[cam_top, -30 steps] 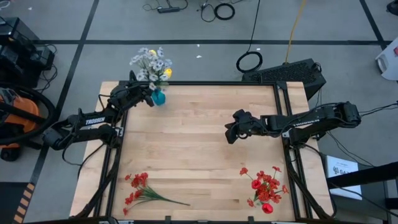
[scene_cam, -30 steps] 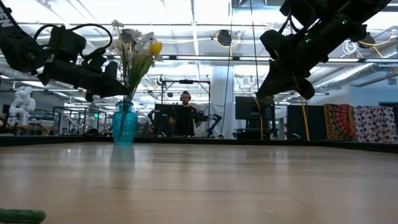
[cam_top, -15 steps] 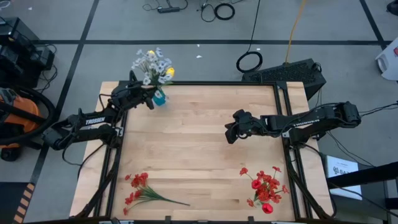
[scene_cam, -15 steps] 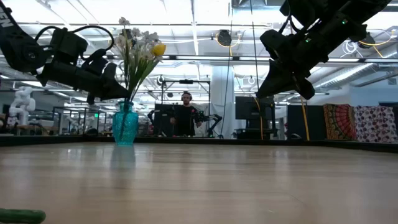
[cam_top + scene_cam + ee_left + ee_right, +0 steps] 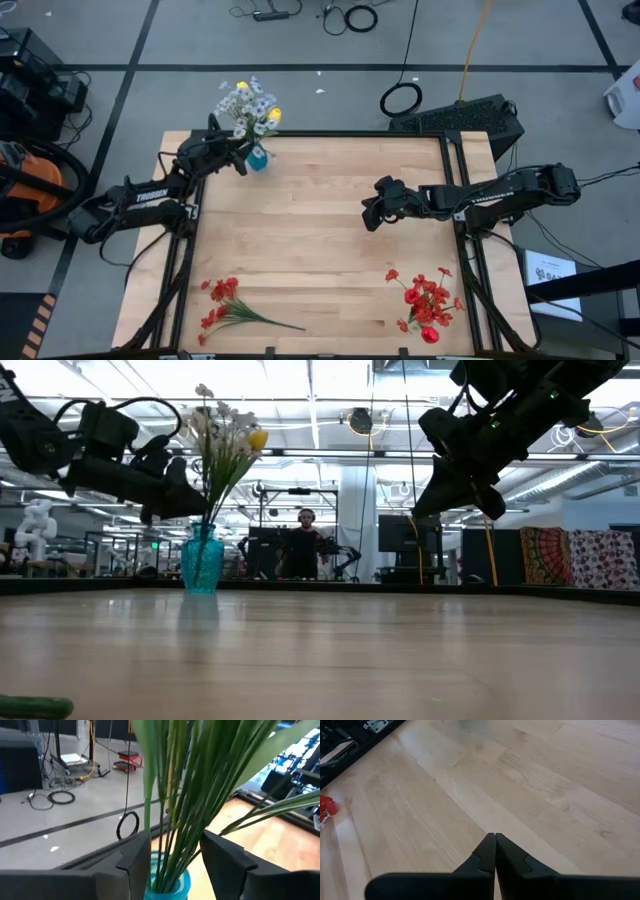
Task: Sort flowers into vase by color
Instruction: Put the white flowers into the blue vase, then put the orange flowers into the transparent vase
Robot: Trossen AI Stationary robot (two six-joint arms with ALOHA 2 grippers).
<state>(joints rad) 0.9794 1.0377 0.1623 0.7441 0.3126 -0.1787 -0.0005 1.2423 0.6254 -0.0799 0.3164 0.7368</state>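
**One bunch released into the vase**

The left gripper (image 5: 172, 857) has just spread its jaws apart around the white-and-yellow flowers (image 5: 247, 103), now standing in the teal vase (image 5: 256, 157) at the counter's (image 5: 320, 240) far-left edge. The right gripper (image 5: 495, 842) hovers mid-counter, jaws together. Red sprays (image 5: 225, 303) and red tulips (image 5: 428, 300) remain unsorted.

Black arms (image 5: 140, 196), white "TROSSEN" lettering

A: In the left wrist view, how much of the vase (image 5: 170, 882) shows?

B: Only its rim; the picture's edge cuts off the rest, and the blossoms on the stems (image 5: 190, 795) run off the picture too.

A: And low down?

B: The green object (image 5: 35, 707) at the corner is blurred and cut off; I cannot tell what it is.
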